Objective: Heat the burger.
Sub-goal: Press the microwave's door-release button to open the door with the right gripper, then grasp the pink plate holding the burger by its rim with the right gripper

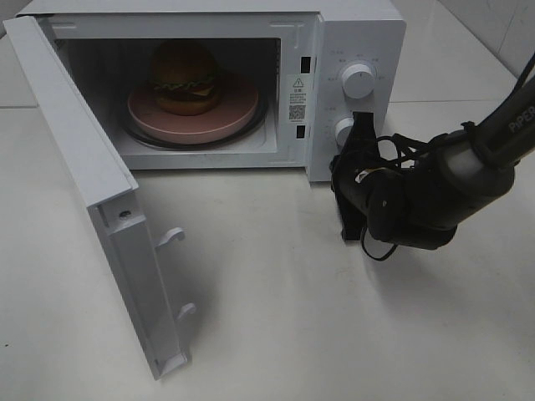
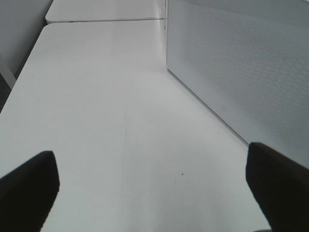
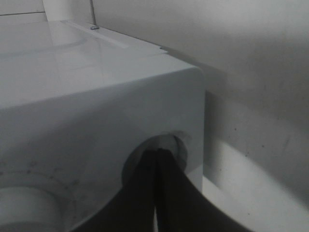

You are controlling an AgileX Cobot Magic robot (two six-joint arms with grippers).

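The burger (image 1: 184, 77), with its brown bun, sits on a round pink plate (image 1: 230, 117) inside the white microwave (image 1: 359, 33). The microwave's door (image 1: 92, 192) is swung wide open toward the front left. My right gripper (image 1: 359, 127) is shut, and its joined fingertips (image 3: 157, 162) rest against the lower knob (image 1: 343, 131) on the control panel; nothing is held. My left gripper (image 2: 152, 186) is open over bare table beside the microwave's open door. It is out of the exterior high view.
An upper knob (image 1: 358, 81) sits above the lower one on the panel. The open door juts out over the table's left front. The white table (image 1: 292, 317) spreads in front of the microwave; a second table top (image 2: 101, 9) lies beyond.
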